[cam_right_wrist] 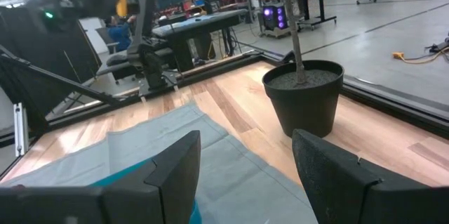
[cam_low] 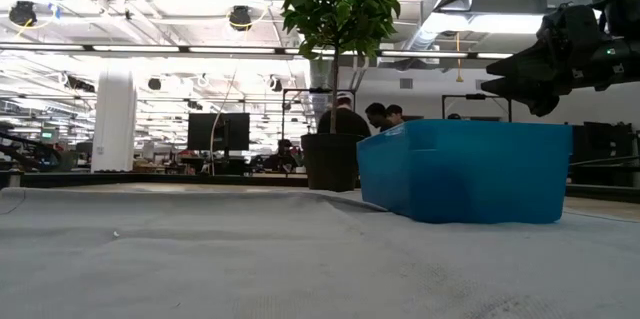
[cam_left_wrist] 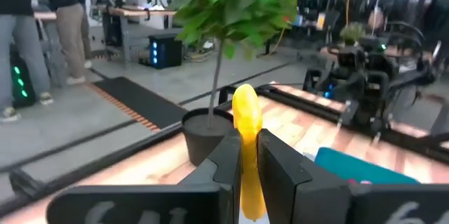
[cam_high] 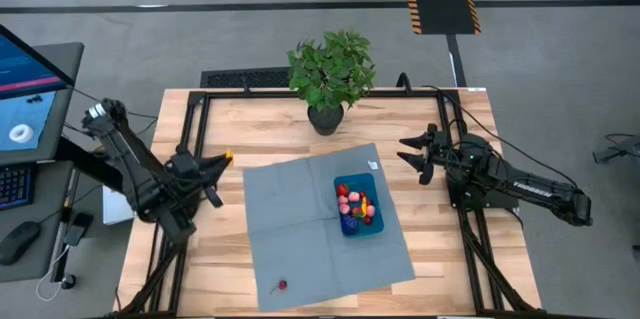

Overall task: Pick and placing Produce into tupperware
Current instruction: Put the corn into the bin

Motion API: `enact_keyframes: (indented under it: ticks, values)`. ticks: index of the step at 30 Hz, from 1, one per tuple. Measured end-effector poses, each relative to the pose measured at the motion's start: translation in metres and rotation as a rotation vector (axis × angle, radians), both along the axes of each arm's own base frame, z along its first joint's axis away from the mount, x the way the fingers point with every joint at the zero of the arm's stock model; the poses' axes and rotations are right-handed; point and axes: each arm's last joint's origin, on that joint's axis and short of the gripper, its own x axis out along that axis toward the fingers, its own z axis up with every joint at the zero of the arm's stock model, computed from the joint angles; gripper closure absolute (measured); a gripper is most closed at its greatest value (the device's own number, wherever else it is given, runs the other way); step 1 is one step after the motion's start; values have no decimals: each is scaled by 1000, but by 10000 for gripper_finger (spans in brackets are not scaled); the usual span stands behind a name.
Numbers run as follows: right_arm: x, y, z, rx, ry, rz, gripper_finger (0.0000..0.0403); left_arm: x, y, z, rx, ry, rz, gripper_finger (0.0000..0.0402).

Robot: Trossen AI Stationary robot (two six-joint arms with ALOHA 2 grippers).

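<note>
On the grey cloth mat (cam_high: 300, 224) spread over the wooden counter (cam_high: 440, 259), the blue tupperware (cam_high: 358, 206) sits toward the mat's right side, nearer the counter's right edge than its left. It already holds a heap of produce (cam_high: 356, 208): red, pink and yellow pieces with a purple-blue one among them, so most of the job looks done. One small red piece (cam_high: 284, 284) lies alone near the mat's front edge, well apart from the container. The left end effector (cam_left_wrist: 249, 164) hangs above the counter's left edge, off the mat, clenched on a yellow banana-shaped toy (cam_left_wrist: 247, 140) that stands upright between its fingers. By my reading this piece is on its way to the container and has yet to be carried across and dropped in. The right end effector (cam_high: 420, 159) waits over the counter's right edge, close to its back corner, jaws spread wide and grasping nothing. A potted plant (cam_high: 330, 74) stands at the back edge, outside the task. What is left, as I judge it: the banana, then the stray red piece
</note>
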Motion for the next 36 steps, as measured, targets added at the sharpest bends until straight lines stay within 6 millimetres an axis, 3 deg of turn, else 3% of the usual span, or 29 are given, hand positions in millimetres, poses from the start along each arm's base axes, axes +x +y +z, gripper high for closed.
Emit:
enact_keyframes:
  ticks: [4,9,18,21,24,29,36]
  values:
    - [0,0,0,0,0,0,154,-8,11,-27,-24,-66,0,378]
    - [0,0,0,0,0,-1,154,-9,11,-47,-48,-84,-11,378]
    - [0,0,0,0,0,-1,154,11,-32,-87,-166,69,-236,378]
    - [0,0,0,0,0,0,154,21,-46,-87,-180,66,-390,378]
    - [0,0,0,0,0,0,154,30,-54,-76,-128,-23,-600,378]
    - [0,0,0,0,0,0,154,39,-36,-71,43,-160,-677,378]
    - [0,0,0,0,0,0,154,53,6,-91,-18,-164,-724,378]
